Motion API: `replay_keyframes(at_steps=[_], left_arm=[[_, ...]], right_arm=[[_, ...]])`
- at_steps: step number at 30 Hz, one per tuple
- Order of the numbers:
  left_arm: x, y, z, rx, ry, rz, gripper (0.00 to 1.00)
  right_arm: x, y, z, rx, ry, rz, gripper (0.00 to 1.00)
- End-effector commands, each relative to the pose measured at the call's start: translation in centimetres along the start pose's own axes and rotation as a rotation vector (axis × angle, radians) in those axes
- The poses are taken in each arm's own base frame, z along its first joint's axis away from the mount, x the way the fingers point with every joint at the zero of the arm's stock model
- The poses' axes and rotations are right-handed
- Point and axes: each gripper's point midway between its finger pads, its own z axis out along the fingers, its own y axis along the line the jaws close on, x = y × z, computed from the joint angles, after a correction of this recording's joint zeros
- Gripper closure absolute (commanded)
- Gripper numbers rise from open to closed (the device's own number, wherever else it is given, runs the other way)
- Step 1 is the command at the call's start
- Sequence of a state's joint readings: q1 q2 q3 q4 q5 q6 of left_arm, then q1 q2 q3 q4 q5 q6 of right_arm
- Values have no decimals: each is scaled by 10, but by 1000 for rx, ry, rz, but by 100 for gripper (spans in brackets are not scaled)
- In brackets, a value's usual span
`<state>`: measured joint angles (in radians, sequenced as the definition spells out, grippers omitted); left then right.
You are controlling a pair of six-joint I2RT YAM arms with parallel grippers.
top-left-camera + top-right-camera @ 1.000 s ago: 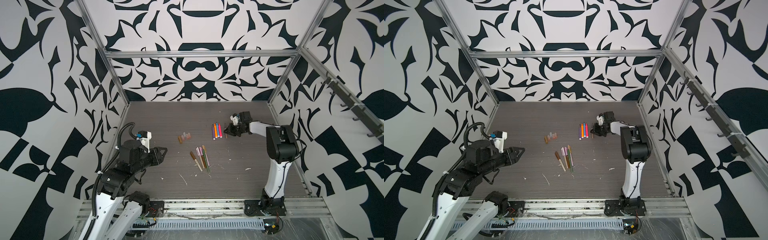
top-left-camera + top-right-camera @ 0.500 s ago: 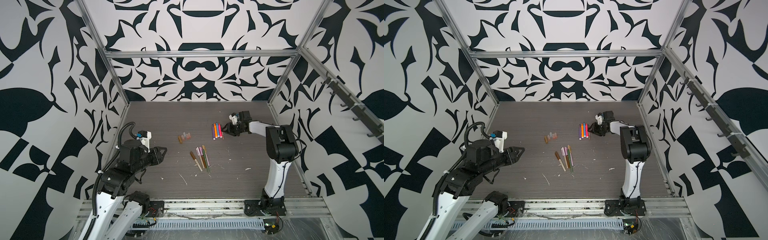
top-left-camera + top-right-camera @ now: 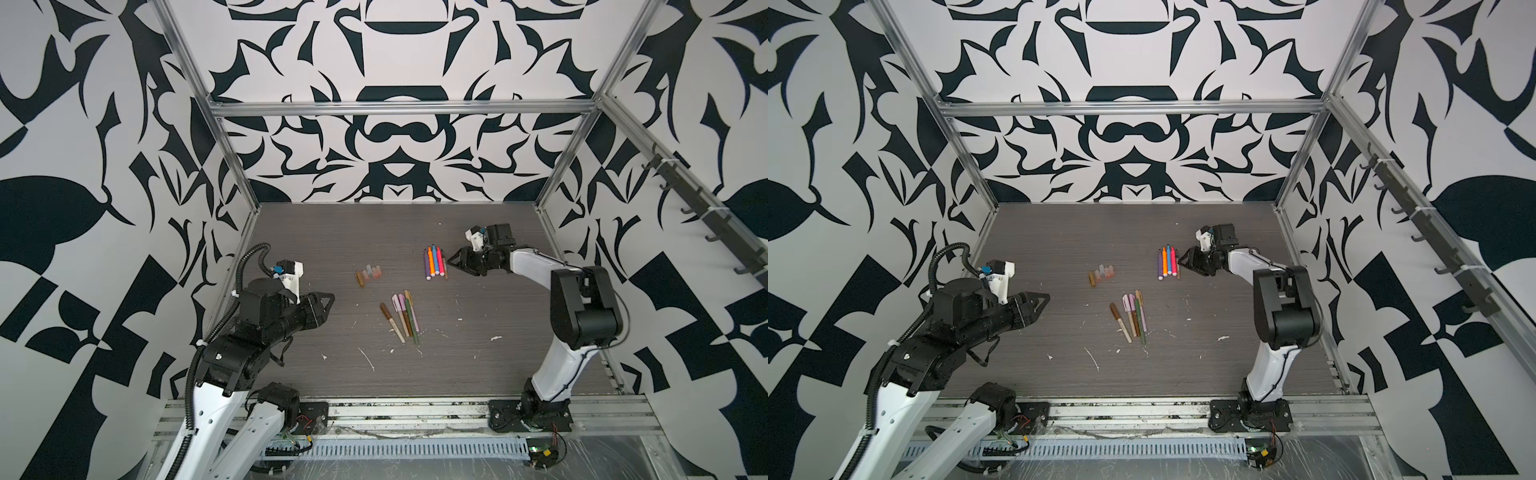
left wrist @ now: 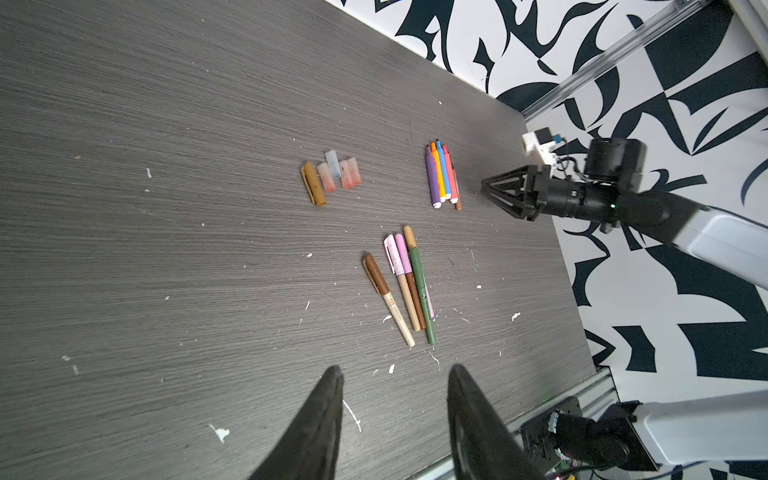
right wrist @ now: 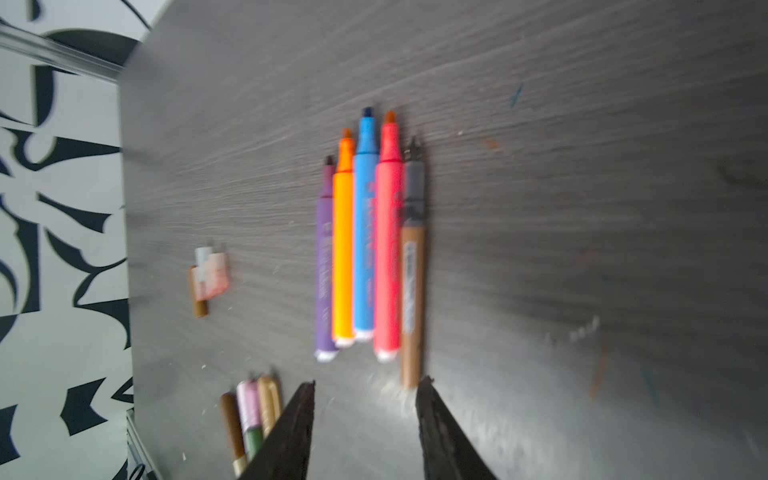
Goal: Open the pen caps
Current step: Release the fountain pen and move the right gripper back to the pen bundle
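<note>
Hovering beside uncapped pens point(image 3: 432, 262), right end effector point(image 5: 366, 382) apart, empty; left end effector point(image 4: 395, 374) apart, empty.

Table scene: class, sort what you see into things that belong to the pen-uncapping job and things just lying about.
Job: capped pens; uncapped pens; loose caps; left claw; right claw.
Lying about: white flecks; wall hook rail.
</note>
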<state>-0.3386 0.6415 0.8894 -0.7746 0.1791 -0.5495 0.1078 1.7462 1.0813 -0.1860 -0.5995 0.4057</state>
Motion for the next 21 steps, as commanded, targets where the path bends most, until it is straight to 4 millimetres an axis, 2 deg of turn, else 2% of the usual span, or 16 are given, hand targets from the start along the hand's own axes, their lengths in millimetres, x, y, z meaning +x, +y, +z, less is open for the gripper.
replay_keyframes(at_steps=[1, 3, 8, 12, 16, 21], left_arm=[[7, 5, 15, -18, 68, -3, 57], [6, 4, 20, -13, 93, 0, 58], [-6, 4, 33, -21, 72, 22, 59], [-6, 11, 40, -44, 63, 28, 61], [-6, 10, 38, -40, 68, 38, 63], [-3, 5, 35, -3, 66, 45, 65]], right_arm=[[26, 17, -25, -11, 1, 3, 58], [53, 26, -29, 6, 26, -33, 58], [130, 57, -26, 50, 117, -165, 58], [173, 72, -27, 78, 118, -239, 58], [197, 77, -34, 110, 108, -285, 59], [205, 73, -35, 174, 118, -343, 59]])
